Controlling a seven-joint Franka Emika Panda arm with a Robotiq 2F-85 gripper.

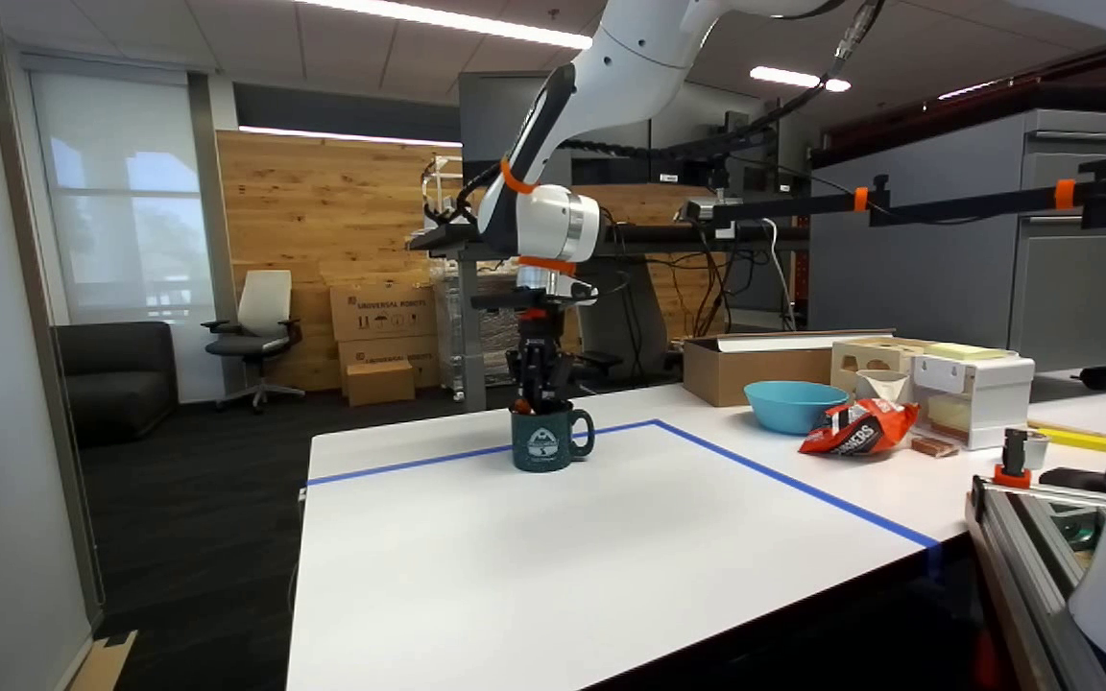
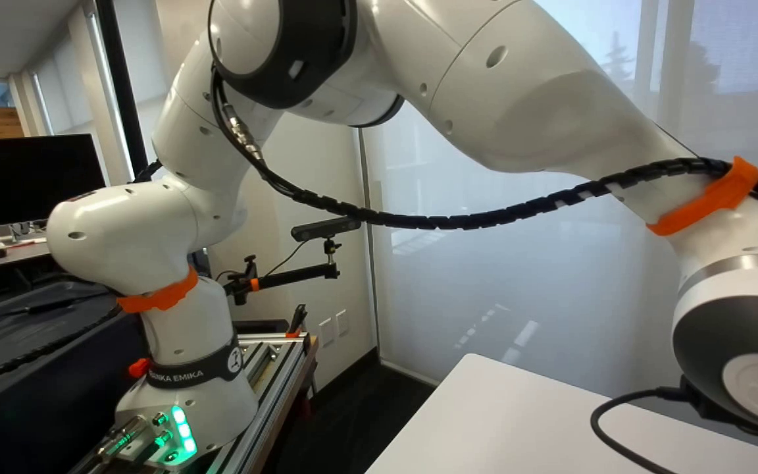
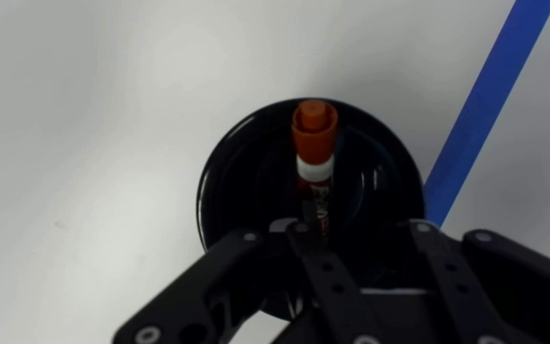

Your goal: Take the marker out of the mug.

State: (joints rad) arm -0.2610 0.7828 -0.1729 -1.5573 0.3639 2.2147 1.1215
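Note:
The dark teal-green mug point(image 1: 542, 441) stands upright on the white table, its handle to the right in an exterior view. In the wrist view its round mouth point(image 3: 237, 191) opens below my gripper. The marker point(image 3: 314, 143) has an orange cap end, a white band and a dark red printed body. It leans inside the mug, cap end at the rim; its lower part is hidden. My gripper point(image 3: 361, 229) is open, its fingers apart at the mug's mouth. The left finger overlaps the marker's lower body; I cannot tell whether they touch. In an exterior view the gripper point(image 1: 541, 389) points straight down.
Blue tape point(image 1: 755, 467) marks lines on the table point(image 1: 476, 576). A light-blue bowl point(image 1: 793, 405), an orange-red snack bag point(image 1: 862, 427), a white container point(image 1: 980, 398) and a cardboard box point(image 1: 755, 369) stand at the back right. The arm point(image 2: 517, 85) blocks much of an exterior view.

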